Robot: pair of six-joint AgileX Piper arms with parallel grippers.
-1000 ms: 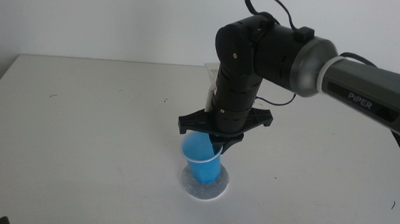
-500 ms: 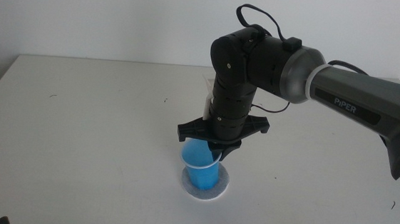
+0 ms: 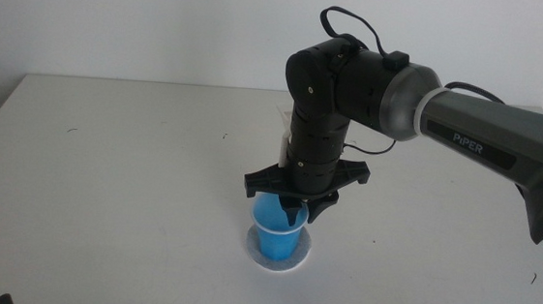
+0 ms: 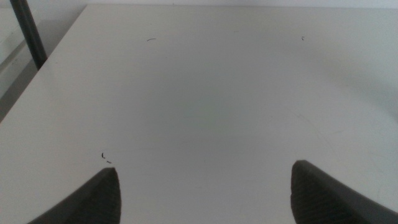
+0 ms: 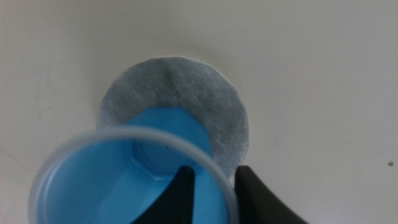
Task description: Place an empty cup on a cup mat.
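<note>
Over the cup mat (image 3: 277,254), the right gripper (image 3: 294,209) is opening around the cup (image 3: 276,232) rim; seemingly off-centre, it may tip once released.

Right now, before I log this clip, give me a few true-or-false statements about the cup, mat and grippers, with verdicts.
1. The cup stands over the mat. True.
2. The right gripper is opening around the cup's rim, one jaw inside. True.
3. The cup lies on its side. False: it is upright.
4. The left gripper holds the mat. False: it is open over bare table.
5. The cup holds liquid. False: its bottom shows, empty.
</note>
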